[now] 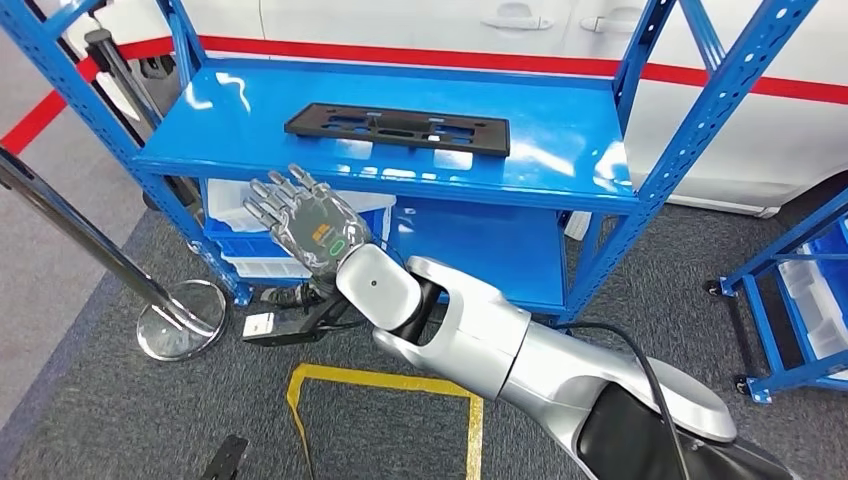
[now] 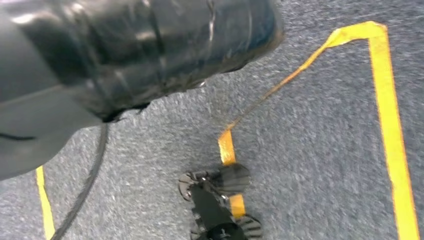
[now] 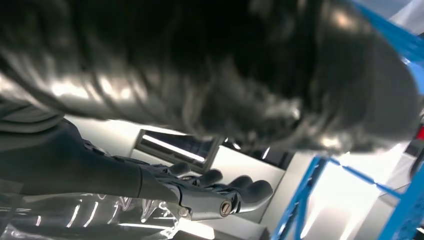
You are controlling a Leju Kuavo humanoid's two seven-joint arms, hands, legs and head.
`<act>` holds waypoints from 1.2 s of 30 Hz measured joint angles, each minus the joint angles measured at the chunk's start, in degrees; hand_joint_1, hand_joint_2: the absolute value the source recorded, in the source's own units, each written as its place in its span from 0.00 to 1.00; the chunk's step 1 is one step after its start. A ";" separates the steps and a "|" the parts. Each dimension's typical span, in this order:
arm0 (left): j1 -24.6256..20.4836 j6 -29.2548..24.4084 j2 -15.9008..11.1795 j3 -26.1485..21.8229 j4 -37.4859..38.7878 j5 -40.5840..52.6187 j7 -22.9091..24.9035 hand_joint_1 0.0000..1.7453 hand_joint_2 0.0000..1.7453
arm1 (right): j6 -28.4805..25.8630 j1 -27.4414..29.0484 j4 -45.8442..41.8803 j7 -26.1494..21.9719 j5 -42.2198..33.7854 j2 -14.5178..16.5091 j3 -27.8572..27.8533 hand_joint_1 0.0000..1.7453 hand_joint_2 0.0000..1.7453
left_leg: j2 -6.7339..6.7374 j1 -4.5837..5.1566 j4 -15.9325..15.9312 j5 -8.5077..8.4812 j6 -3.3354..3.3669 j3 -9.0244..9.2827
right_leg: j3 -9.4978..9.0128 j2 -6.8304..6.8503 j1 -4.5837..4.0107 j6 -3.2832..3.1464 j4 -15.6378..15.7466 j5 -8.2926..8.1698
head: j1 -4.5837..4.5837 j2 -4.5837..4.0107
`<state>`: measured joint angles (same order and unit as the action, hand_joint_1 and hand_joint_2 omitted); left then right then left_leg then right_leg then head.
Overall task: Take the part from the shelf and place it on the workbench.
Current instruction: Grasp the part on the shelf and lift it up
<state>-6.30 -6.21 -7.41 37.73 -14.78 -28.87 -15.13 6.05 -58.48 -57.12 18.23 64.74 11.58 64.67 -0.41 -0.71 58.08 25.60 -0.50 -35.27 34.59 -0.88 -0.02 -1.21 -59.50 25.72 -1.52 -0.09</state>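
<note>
The part [image 1: 397, 129], a flat black plate with slots cut through it, lies flat on the top shelf [image 1: 560, 150] of a blue metal rack, roughly mid-shelf and parallel to the front edge. Nothing touches it.

The right hand [image 1: 305, 222] is raised in front of the rack, just below the shelf's front edge and to the left of the part. Its fingers [image 1: 272, 195] are extended and slightly spread, pointing up toward the shelf; it holds nothing. The right wrist view agrees: dark fingers [image 3: 250, 190] lie stretched out and free of any object, with blue rack struts [image 3: 300, 195] beside them. The hand is near the part but apart from it, the shelf edge lying between the two.

The left hand's state cannot be told: the left wrist view is blurred and looks down at grey carpet [image 2: 310, 165] with yellow tape lines [image 2: 390, 130].

Below the top shelf, white bins [image 1: 235, 215] sit on a lower level, partly hidden by the right hand. A chrome stanchion base [image 1: 183, 318] stands on the carpet at the left. A yellow tape outline [image 1: 380, 385] marks the floor beneath the right arm. A second blue rack [image 1: 790, 300] stands at the right edge. A white car with a red stripe [image 1: 420, 58] across it is behind the rack.
</note>
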 joint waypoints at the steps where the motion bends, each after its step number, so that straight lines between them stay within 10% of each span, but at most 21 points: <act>1: 0.04 -0.04 0.00 0.01 0.00 -0.02 0.06 0.00 0.00 | 0.19 -0.02 0.44 -0.12 -0.04 0.21 0.00 0.00 0.00 | -0.04 -0.08 -0.13 0.04 0.51 0.20 | -0.13 0.01 -0.04 0.31 -0.03 -0.02 | 0.04 0.00; 4: 0.18 -0.15 0.02 0.02 0.00 -0.06 0.19 0.00 0.00 | 0.80 -0.19 1.81 -0.41 -0.11 0.93 0.00 0.00 0.00 | -0.01 -0.36 -0.57 0.23 1.62 1.32 | 1.50 0.19 -0.02 1.03 -3.87 1.85 | 0.20 0.00; 8: 0.28 -0.16 0.02 0.02 0.00 -0.15 0.28 0.00 0.00 | 1.39 0.35 3.44 -0.99 -0.24 1.41 0.02 0.00 0.00 | -0.03 -0.22 -0.57 1.23 2.34 2.52 | 9.03 0.30 0.15 1.31 -15.88 5.38 | 0.28 0.00; 12: 0.47 -0.15 0.10 0.02 0.00 -0.49 0.31 0.00 0.00 | 1.67 0.59 4.68 -1.37 -0.78 1.72 0.02 0.00 0.00 | -0.25 -0.17 -0.51 3.00 1.77 4.69 | 5.86 0.30 -0.12 0.50 -5.00 -2.29 | 0.26 -0.01; 17: 0.40 -0.15 0.16 0.05 0.00 -0.64 0.32 0.00 0.00 | 1.86 0.42 5.73 -1.46 -1.19 2.38 0.02 0.00 0.00 | -0.05 -0.04 0.13 4.18 0.29 5.74 | 2.82 0.15 -0.34 -1.13 0.16 -2.52 | 0.14 0.00; 21: 0.26 -0.16 0.27 0.12 0.00 -0.68 0.31 0.00 0.00 | 1.77 0.02 6.28 -1.23 -1.10 2.77 0.02 0.00 1.00 | 0.10 -0.25 10.59 6.82 -0.60 -0.49 | 0.62 0.20 0.02 -2.01 1.00 -1.47 | -0.17 0.00; 23: 0.47 -0.22 0.27 0.20 0.00 -0.90 0.31 0.00 0.00 | 1.94 0.22 6.66 -0.22 -0.95 2.80 0.02 0.00 1.00 | 0.11 -0.34 14.59 8.05 -0.98 -4.43 | -0.36 0.11 0.01 -2.01 1.00 -0.59 | -0.19 0.00; 28: 0.94 -0.67 0.21 0.28 0.14 -1.24 0.42 0.00 0.00 | 3.39 0.14 7.65 3.22 1.04 2.72 0.04 0.00 1.00 | 0.12 -0.12 2.12 -1.98 -0.54 -2.94 | -3.54 -0.18 -0.02 -1.13 0.34 2.32 | -0.27 -0.01; 33: 0.75 -1.11 0.25 0.39 0.26 -1.26 0.80 0.00 0.00 | 4.88 -0.33 8.19 3.99 2.55 2.39 0.07 0.00 1.00 | 0.19 -0.02 0.52 -2.40 1.12 -2.32 | -3.39 -0.16 -0.22 0.38 -0.95 4.55 | -0.19 0.00; 36: 0.48 -1.19 0.26 0.39 0.26 -1.25 0.76 0.00 0.00 | 6.48 -0.44 8.48 3.88 2.54 2.20 0.07 0.00 1.00 | 0.26 -0.13 0.22 -1.90 1.99 -1.79 | 1.64 0.21 -0.11 0.96 -9.93 8.41 | 0.07 0.00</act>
<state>-5.83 -7.40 -7.15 38.12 -14.51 -30.12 -14.37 12.54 -58.93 -48.64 22.11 67.28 13.79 64.74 -0.15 -0.83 58.30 23.70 1.49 -37.05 36.23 -0.67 -0.13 -0.25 -69.43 34.13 -1.45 -0.09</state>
